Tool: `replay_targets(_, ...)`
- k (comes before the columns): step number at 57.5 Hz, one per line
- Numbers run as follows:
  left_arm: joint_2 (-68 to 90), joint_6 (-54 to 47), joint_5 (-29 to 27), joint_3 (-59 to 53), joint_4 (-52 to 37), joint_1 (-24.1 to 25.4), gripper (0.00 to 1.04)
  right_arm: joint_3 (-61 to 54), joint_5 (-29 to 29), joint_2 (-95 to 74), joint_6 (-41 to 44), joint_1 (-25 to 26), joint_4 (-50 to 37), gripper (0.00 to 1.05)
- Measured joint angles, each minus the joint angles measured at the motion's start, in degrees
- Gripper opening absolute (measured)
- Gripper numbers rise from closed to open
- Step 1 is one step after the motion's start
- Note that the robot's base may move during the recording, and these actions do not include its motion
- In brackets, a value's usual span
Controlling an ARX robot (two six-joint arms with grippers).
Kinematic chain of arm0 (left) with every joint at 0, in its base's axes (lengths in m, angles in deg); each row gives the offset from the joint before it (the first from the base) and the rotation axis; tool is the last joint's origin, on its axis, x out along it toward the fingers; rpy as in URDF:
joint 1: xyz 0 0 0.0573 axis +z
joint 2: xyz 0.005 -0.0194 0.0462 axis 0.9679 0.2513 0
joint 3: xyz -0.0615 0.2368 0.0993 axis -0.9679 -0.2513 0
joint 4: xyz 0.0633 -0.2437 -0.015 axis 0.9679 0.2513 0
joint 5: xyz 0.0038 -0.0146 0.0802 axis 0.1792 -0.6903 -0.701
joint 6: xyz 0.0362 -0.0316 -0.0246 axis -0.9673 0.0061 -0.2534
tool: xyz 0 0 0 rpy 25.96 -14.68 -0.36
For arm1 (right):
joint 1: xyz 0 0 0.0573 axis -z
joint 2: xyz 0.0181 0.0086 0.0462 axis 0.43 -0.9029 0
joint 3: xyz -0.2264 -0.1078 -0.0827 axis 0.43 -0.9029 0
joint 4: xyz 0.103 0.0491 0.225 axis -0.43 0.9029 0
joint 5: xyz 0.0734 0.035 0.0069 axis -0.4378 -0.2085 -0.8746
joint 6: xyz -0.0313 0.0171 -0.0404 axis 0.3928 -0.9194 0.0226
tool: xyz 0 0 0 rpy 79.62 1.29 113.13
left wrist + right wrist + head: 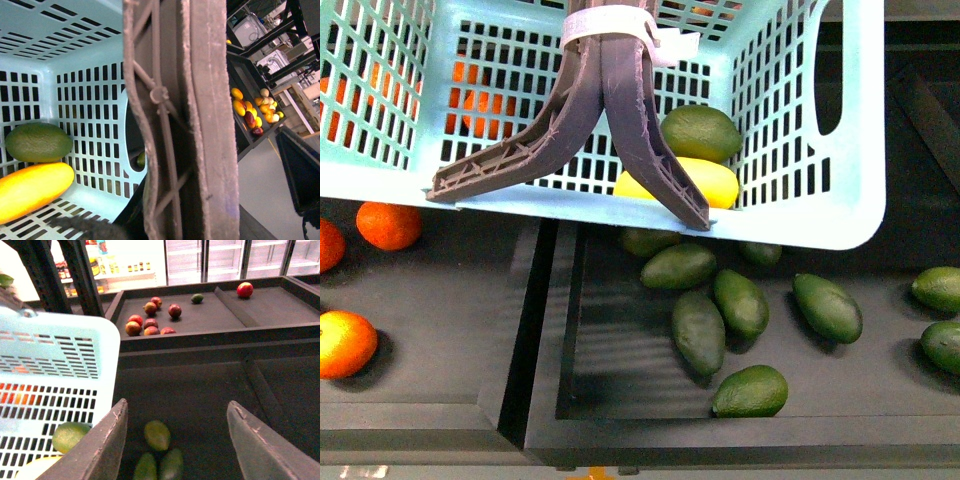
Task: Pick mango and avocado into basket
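A light turquoise basket [800,215] with slotted sides filled the far part of the front view, above dark display trays [620,350]. Its two grey-brown handles [620,110], bound with a white zip tie [610,25], hung down inside over the near rim. The yellow mango [715,182] lay on the basket floor towards the right wall, partly behind one handle. The dark green avocado [702,132] lay just beyond it, touching it.

Just near of the basket, a cluster of loose avocados [720,320] lay on the dark tray, with more at the right edge. Oranges [388,225] lay on the tray to the left, and others showed through the basket's lattice.

In the right wrist view, the right claw [176,407] hung with its two grey fingers [102,450] spread wide apart and holding nothing, above loose avocados and beside the basket's outer wall. On a farther tray lay red-purple fruit [150,322].

The left wrist view looked into the basket from close beside a handle. The left claw's fingers did not show in any view, so its state could not be told.
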Motion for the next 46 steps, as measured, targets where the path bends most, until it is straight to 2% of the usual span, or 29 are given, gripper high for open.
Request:
replay_targets(12,0.0,0.4,0.1,0.0,0.0,0.1,0.14,-6.3,-1.6,5.8,2.3,1.6,-0.3,0.24)
replay_targets(15,0.0,0.3,0.0,0.0,0.0,0.1,0.14,-7.8,-4.8,7.6,2.7,3.7,-0.1,0.13)
replay_targets(19,0.0,0.3,-0.1,0.0,0.0,0.1,0.14,-9.1,-5.4,9.4,2.9,5.4,0.3,0.03)
replay_targets(46,0.0,0.3,0.0,0.0,0.0,0.1,0.14,-15.8,-5.9,23.7,3.1,6.1,8.1,0.02)
